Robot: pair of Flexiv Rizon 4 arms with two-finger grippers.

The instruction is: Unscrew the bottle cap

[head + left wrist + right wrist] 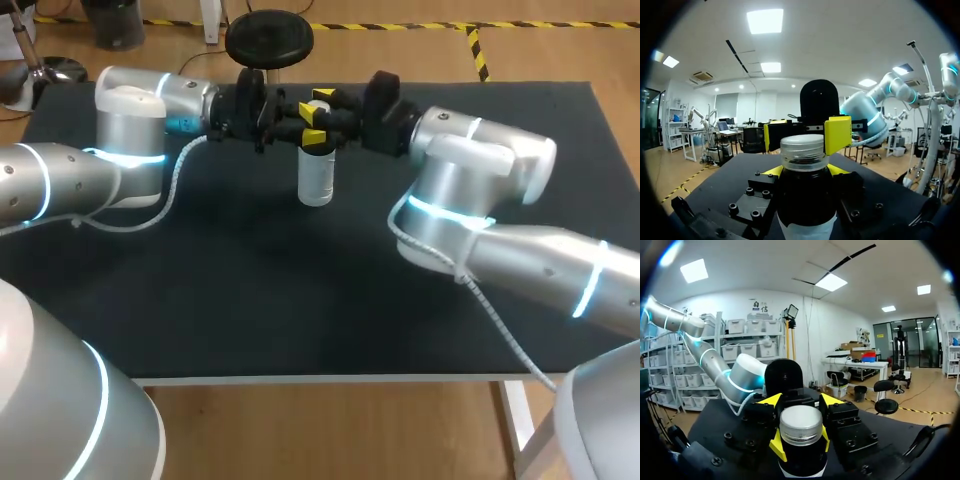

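One bottle (316, 180) stands on the one black table (300, 300), and it carries one cap (804, 150). Two arms come to the bottle, one from each side: the left arm (120, 150) and the right arm (470, 190). Each ends in one gripper, so two grippers meet at the bottle's top: the left gripper (805, 172) and the right gripper (801, 440). Four yellow fingertips (777, 444) show there, two per gripper.

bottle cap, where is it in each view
head view: cap top centre, on the bottle
left wrist view: cap just above the left tool
right wrist view: cap between the right tool's tips
shared landmark: the bottle under it
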